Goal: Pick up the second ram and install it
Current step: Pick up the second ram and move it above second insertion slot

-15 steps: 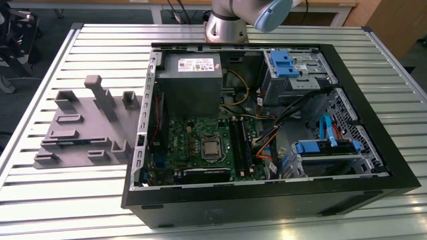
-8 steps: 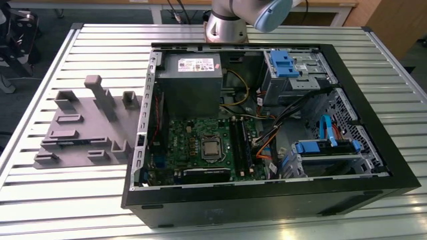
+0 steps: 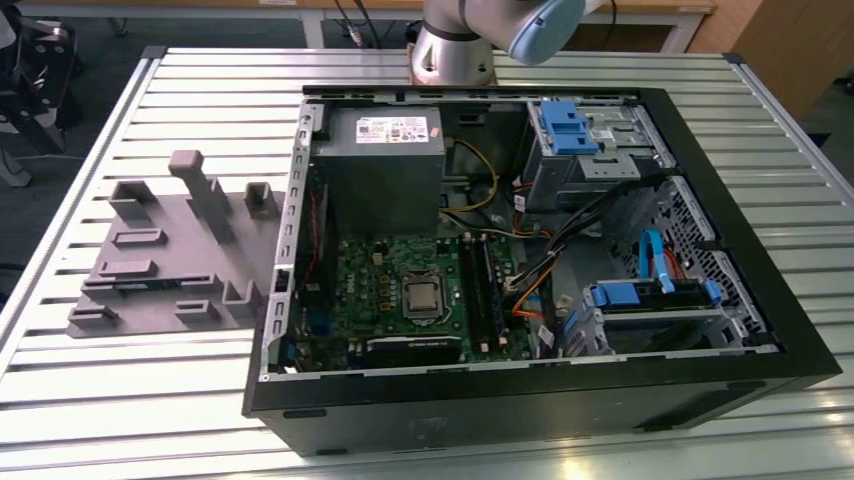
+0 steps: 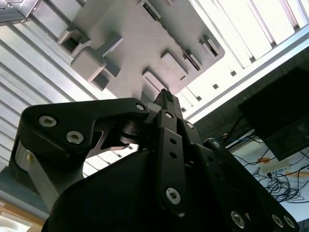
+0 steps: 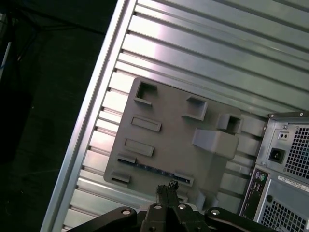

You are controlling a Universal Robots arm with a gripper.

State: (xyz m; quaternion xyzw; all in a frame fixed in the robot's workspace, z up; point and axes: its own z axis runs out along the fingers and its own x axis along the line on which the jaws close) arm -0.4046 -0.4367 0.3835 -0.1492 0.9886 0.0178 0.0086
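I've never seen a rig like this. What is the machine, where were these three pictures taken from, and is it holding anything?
It is one robot arm with a pincer-like tool. The exterior view looks down on a slatted table bearing an open computer case and a grey holder tray. Both wrist views ride on the arm and look past the tool at that tray. The tool is shut and empty, above the tray, where a thin dark memory stick sits in a slot.

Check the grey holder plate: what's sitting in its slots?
The second ram, a thin dark stick, sits on edge in one long slot of the grey holder plate. The other pockets look empty. The stick's lower part is hidden inside the slot.
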